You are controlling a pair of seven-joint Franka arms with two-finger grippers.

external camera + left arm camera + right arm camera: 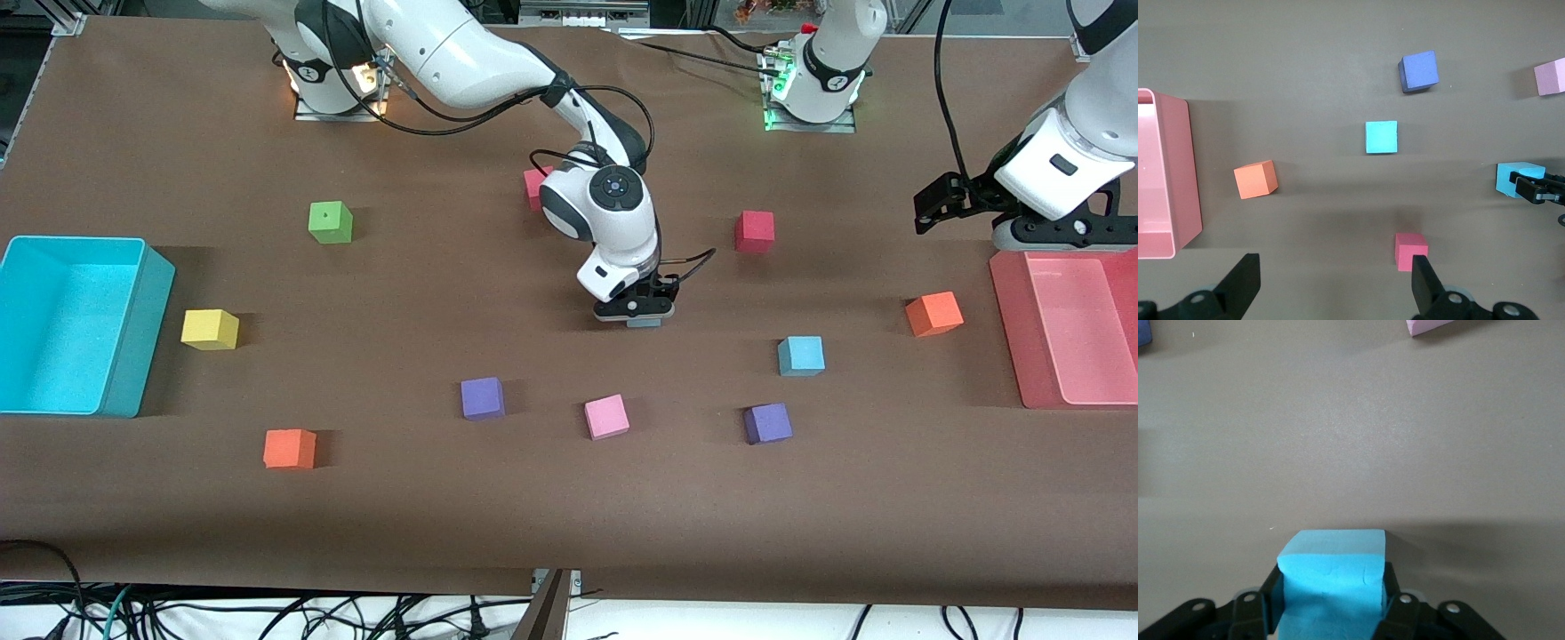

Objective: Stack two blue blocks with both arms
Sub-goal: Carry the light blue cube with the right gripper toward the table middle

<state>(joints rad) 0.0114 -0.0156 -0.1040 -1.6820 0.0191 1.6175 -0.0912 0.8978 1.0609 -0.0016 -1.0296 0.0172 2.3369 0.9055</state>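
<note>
One blue block (644,322) sits at the table's middle between the fingers of my right gripper (636,309). In the right wrist view the fingers press both sides of this block (1331,577), which rests on the table. It also shows in the left wrist view (1518,179). The second blue block (801,356) lies free toward the left arm's end, also in the left wrist view (1381,137). My left gripper (1056,240) hangs high near the pink tray, wide open and empty (1335,287).
A pink tray (1009,329) stands at the left arm's end and a turquoise bin (151,329) at the right arm's end. An orange cube (933,314), red cube (754,231), two purple cubes (767,423) (483,397) and a pink cube (606,417) lie around the blue blocks.
</note>
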